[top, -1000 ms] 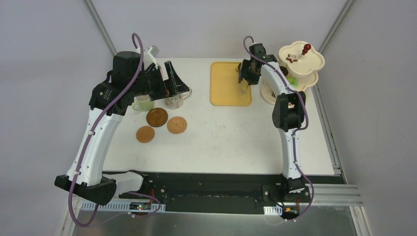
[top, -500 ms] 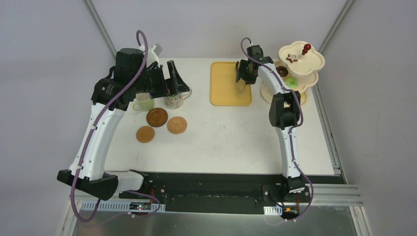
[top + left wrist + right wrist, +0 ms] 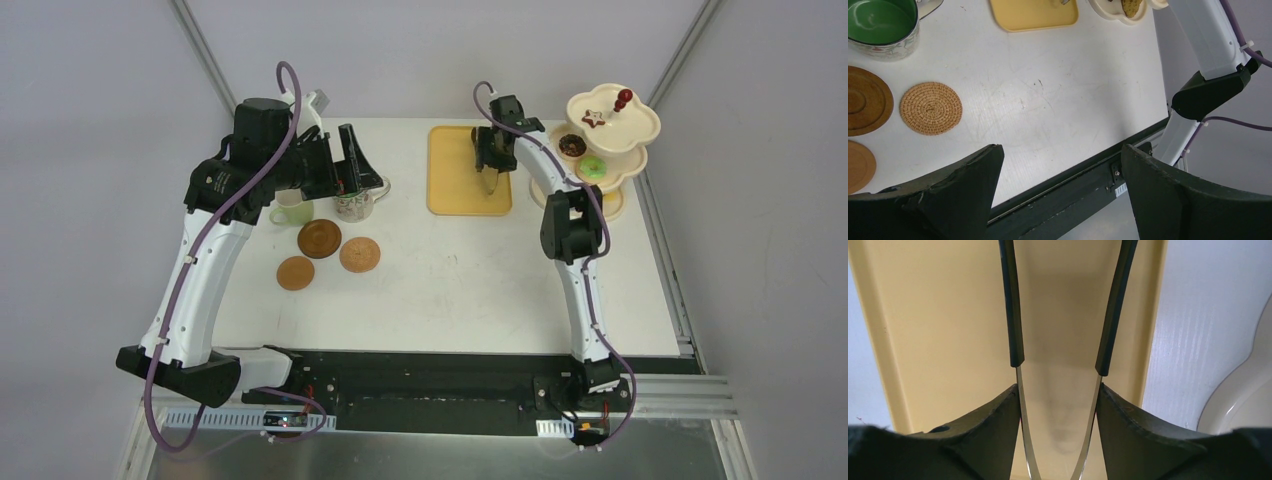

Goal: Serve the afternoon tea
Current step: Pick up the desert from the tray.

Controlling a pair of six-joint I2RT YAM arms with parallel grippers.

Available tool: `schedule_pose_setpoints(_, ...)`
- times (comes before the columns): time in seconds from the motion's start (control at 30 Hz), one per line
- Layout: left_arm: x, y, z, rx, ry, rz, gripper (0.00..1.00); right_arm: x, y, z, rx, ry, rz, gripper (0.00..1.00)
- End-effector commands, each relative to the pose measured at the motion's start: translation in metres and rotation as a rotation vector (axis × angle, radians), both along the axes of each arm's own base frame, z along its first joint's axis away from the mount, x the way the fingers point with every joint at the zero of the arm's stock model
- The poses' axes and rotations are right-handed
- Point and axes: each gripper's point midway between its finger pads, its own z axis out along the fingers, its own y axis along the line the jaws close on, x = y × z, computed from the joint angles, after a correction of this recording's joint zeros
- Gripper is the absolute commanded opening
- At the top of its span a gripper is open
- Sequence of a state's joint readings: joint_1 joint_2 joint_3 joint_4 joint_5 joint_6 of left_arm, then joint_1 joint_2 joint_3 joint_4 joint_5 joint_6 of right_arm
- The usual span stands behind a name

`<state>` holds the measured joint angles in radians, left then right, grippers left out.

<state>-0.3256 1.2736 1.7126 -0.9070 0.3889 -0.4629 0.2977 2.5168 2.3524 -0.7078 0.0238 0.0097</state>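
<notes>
This looks like a robot lab, not a home. Two robot arms, the left arm (image 3: 200, 270) and the right arm (image 3: 585, 290), are bolted to a black plate (image 3: 430, 370) at the edge of a plain white table (image 3: 450, 290). Purple cables (image 3: 287, 85) run along them. Bare grey walls (image 3: 90, 150) and metal poles (image 3: 200, 55) stand around the table. The cakes (image 3: 594, 167) on the stand (image 3: 645, 125) are toys.

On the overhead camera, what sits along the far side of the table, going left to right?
pale green mug → patterned mug → yellow tray → three-tier stand
</notes>
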Motion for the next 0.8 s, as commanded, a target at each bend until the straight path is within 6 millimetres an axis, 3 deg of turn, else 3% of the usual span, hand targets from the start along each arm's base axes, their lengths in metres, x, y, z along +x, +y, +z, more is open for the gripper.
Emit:
schedule_pose_setpoints(0.0,-0.002,0.003,0.011,0.0,-0.036,-0.01,0.92,0.014,-0.005,0.01,-0.098,-0.073,0.045,0.58)
schedule_pose_setpoints(0.27,-0.003,0.004,0.007,0.008,-0.023,-0.017,0.91,0.018,-0.01,0.003,-0.173,-0.087,0.046,0.58)
schedule_pose_setpoints(0.5,-0.002,0.006,0.006,0.011,-0.02,-0.017,0.92,0.019,-0.015,0.0,-0.206,-0.088,0.055,0.52)
schedule_pose_setpoints(0.77,-0.002,0.008,0.005,0.016,-0.019,-0.013,0.92,0.023,-0.006,-0.002,-0.157,-0.099,0.052,0.29)
